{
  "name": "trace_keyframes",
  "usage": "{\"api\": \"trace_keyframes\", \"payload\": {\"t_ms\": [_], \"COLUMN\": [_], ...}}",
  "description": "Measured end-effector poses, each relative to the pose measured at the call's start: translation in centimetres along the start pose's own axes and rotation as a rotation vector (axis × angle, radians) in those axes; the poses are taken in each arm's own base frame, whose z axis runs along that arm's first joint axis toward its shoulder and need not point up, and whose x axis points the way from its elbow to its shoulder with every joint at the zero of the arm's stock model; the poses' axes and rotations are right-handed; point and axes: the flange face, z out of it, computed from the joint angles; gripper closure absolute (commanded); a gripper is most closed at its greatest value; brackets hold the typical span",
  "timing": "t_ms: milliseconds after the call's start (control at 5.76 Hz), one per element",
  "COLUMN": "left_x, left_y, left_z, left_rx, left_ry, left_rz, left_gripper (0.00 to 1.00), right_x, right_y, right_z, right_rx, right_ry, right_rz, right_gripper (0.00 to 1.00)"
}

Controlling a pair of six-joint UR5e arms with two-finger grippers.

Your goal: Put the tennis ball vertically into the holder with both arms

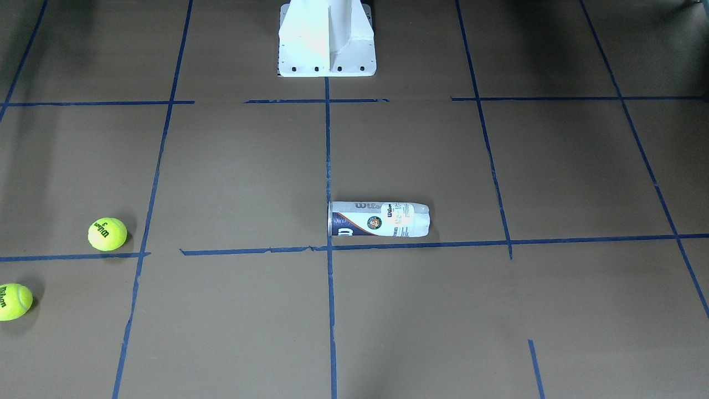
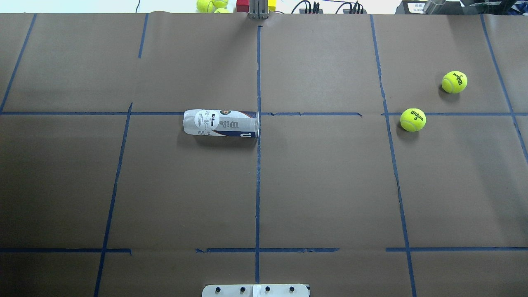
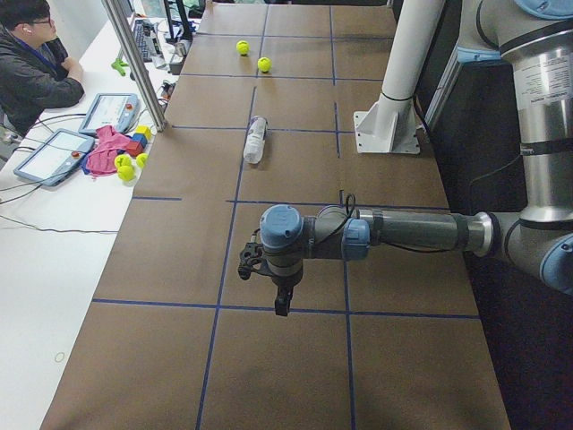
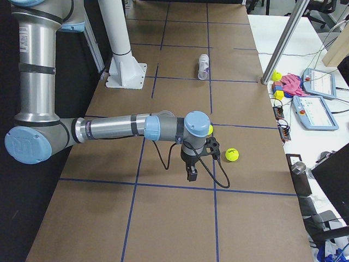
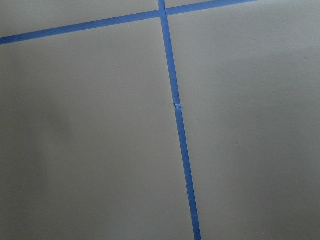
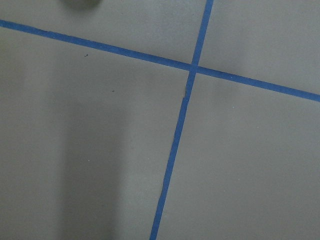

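Near the table's centre the clear plastic Wilson tennis-ball can (image 2: 220,123) is lying sideways, likely awaiting uprighting; two yellow felt tennis balls (image 2: 413,120) are sitting well apart from it; the black left gripper (image 3: 282,300) and right gripper (image 4: 192,173) are hovering over bare table, and I cannot tell whether their fingers are apart or together.

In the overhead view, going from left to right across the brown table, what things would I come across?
holder, lying on its side → tennis ball marked 3 → second tennis ball, farther from the robot.
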Motion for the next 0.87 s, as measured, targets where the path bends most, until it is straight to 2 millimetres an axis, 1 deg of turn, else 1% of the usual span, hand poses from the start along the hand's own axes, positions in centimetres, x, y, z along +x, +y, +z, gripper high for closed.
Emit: {"api": "trace_keyframes", "payload": {"t_ms": [521,695,868], "left_x": [1.4,2.0,2.9], "left_y": [-0.3,-1.1,-3.1], "left_z": [-1.3,-1.8,-2.8], "left_rx": [0.019,0.032,0.062], "left_ry": [-0.004,-0.005,-0.008], "left_rz": [0.023,0.04,0.068], "left_gripper": [0.0,0.0,0.0], "right_x": [-0.1,-0.1,-0.2], "right_y": [0.0,-0.1,-0.1], "right_z": [-0.1,-0.1,-0.1], "right_rx": [0.002,0.003,0.005], "right_ry": [-0.001,-0.003,-0.006], "right_rz": [-0.001,-0.001,-0.002], "right_gripper": [0.0,0.0,0.0]}}
